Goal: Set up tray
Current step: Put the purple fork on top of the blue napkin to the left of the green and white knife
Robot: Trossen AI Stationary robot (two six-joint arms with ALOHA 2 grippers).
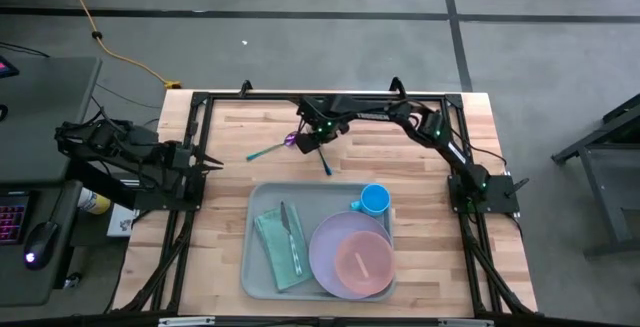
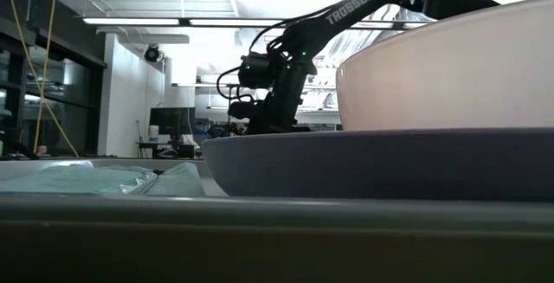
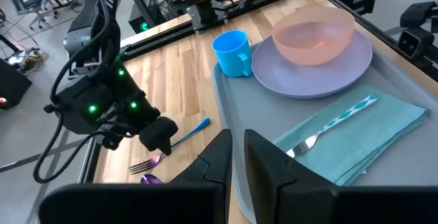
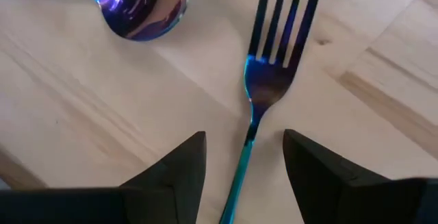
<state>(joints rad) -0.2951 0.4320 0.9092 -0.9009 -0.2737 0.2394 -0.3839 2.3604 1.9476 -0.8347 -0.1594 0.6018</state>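
While the left claw [image 1: 205,162] waits at the tabletop's [image 1: 230,137] left edge, fingers nearly together and holding nothing, the work goes on farther right. A spoon [image 1: 268,150] with a teal handle and an iridescent bowl lies on the bare wood behind the tray [image 1: 258,267], and just beside it lies a matching fork [image 4: 270,80]. The right claw [image 4: 243,159] hovers low over that fork, its fingers parted and straddling the handle without yet pinching it, which looks like the line-up for a pick so the fork can join the setting. The tray sits near the front edge, centred. On its left side a teal napkin [image 1: 275,242] carries a knife [image 1: 290,232], placed as a diner would find it. To the right, a lavender plate [image 1: 330,262] holds a pink bowl [image 1: 362,262], and a blue cup [image 1: 374,200] stands in the far right corner.
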